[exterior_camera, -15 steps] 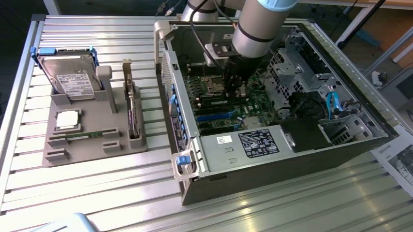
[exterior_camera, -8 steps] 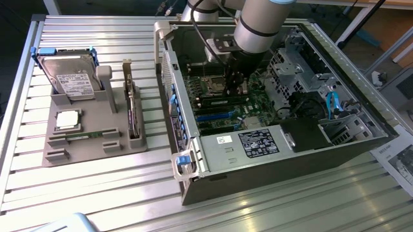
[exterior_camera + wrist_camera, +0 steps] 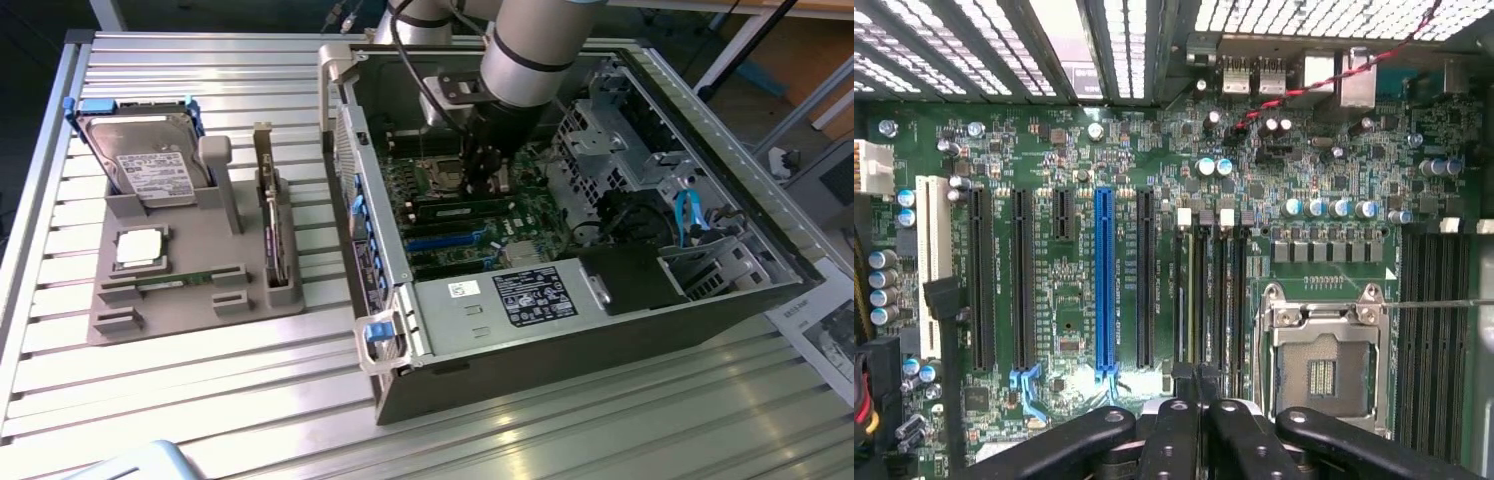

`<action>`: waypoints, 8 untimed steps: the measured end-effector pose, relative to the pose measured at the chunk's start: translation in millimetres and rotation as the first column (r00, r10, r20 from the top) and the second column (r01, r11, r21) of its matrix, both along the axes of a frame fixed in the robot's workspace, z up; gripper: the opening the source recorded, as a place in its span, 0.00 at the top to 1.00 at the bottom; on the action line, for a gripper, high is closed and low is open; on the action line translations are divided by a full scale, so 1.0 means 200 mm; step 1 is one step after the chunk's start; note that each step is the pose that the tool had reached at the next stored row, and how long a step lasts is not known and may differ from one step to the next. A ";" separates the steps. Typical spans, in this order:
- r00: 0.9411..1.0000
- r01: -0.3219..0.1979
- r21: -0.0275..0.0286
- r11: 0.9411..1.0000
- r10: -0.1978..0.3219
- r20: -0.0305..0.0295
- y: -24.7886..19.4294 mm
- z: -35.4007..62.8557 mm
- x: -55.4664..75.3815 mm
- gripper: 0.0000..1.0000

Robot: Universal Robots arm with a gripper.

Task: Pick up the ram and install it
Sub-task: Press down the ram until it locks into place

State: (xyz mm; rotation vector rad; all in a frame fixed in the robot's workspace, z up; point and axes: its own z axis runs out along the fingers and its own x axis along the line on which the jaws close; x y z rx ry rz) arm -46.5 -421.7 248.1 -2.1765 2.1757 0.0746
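While the single black gripper (image 3: pixel 483 168) is hovering inside the open grey metal computer case (image 3: pixel 694 300), its jaws are pressing fully shut over one slim green ram stick (image 3: pixel 1199 300) standing in a motherboard slot. One grey holder tray (image 3: pixel 187 290) is sitting beside it on the slatted aluminium table (image 3: pixel 200 400).

An open computer case (image 3: pixel 561 330) lies at centre-right of the exterior view with its motherboard (image 3: pixel 1054 300) exposed, while at left a grey holder tray (image 3: pixel 187 290) carries a hard drive (image 3: pixel 147 160), a square processor chip (image 3: pixel 139 248) and an upright expansion card (image 3: pixel 274 240).
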 end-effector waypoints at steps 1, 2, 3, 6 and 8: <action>1.000 0.000 0.001 1.000 0.000 0.001 0.000 0.000 -0.02 0.90; 1.000 0.000 0.002 1.000 0.000 0.003 0.000 0.000 -0.04 0.90; 1.000 0.000 0.004 1.000 0.000 0.005 0.000 0.000 -0.06 0.90; 1.000 0.000 0.006 1.000 0.000 0.010 0.000 0.000 -0.11 0.90; 1.000 0.000 0.006 1.000 0.000 0.012 0.000 -0.002 -0.15 0.90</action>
